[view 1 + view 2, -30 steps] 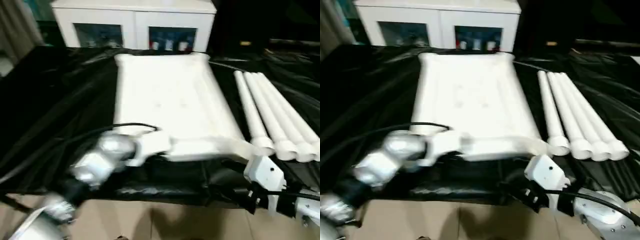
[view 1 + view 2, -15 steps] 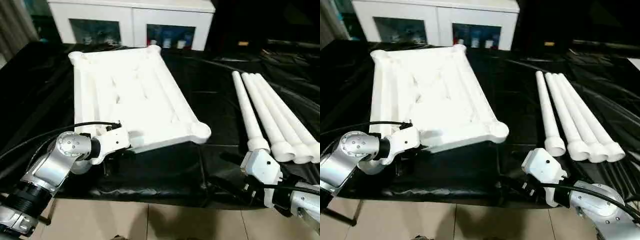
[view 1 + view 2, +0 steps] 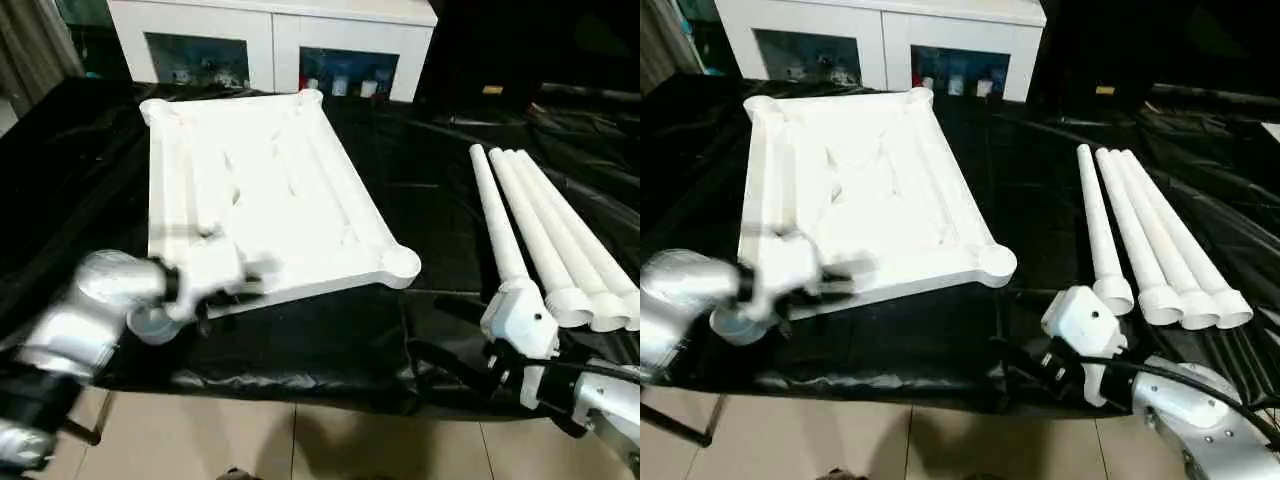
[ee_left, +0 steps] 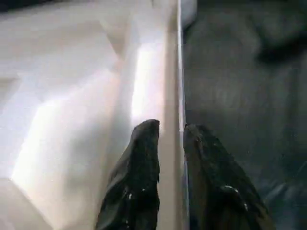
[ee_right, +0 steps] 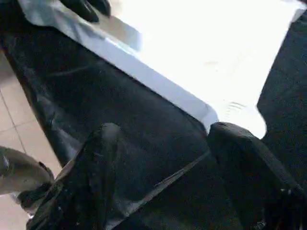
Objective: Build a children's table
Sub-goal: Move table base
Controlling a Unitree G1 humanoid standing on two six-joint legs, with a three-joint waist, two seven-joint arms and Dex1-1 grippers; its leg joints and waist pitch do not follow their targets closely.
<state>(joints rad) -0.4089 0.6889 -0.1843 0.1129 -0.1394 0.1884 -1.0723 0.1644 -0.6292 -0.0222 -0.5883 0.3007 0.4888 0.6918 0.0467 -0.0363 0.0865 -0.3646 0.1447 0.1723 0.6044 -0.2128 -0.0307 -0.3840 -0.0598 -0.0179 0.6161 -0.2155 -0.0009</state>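
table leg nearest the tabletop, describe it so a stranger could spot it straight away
On the black sheet, right of the white tabletop, four white tube legs lie side by side. The table leg meant is the leftmost, next to the bare gap, and its wide end lies nearest the right tool.

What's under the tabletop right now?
The tabletop lies ribbed side up on a black sheet that spreads out past every edge. The left gripper straddles its near rim. Whatever lies beneath the sheet is covered, so I can't say.
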